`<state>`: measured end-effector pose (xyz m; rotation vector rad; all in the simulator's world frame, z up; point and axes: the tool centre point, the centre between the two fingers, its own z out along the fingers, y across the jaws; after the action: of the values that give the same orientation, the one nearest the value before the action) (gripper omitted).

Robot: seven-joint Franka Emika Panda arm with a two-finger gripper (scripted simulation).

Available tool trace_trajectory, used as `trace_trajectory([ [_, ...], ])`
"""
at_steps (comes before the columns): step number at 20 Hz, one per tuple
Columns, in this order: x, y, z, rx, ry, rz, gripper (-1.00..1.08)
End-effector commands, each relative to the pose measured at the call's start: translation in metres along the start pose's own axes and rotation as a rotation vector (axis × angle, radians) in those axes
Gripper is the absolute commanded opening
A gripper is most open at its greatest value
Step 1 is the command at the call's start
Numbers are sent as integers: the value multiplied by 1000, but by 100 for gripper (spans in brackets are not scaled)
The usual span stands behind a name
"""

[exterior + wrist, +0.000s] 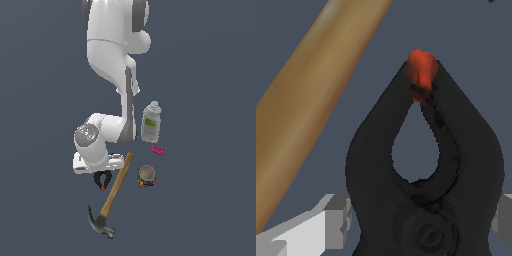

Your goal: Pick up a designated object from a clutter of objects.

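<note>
Surface: plain dark grey floor.
Gripper: fingers flank the black clamp; grip cannot be told.
Neighbour: hammer, just beside the clamp.

The black spring clamp lies flat just beside the hammer's wooden handle, on the exterior view's left of it, its red-orange jaw tips pointing toward the hammer's head end. Close up in the wrist view the clamp shows two curved black arms closing to a teardrop gap, the red tips meeting, with a round pivot below.
</note>
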<state>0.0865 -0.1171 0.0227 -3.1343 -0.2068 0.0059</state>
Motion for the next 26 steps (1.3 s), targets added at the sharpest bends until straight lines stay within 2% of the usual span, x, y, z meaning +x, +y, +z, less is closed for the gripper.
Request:
trace_trajectory([
  [1, 1, 1, -8, -1, 3, 0, -100],
  [6, -1, 1, -33, -1, 3, 0, -100],
  [11, -3, 3, -74, -1, 3, 0, -100],
  [26, -9, 10, -252, -1, 3, 0, -100],
])
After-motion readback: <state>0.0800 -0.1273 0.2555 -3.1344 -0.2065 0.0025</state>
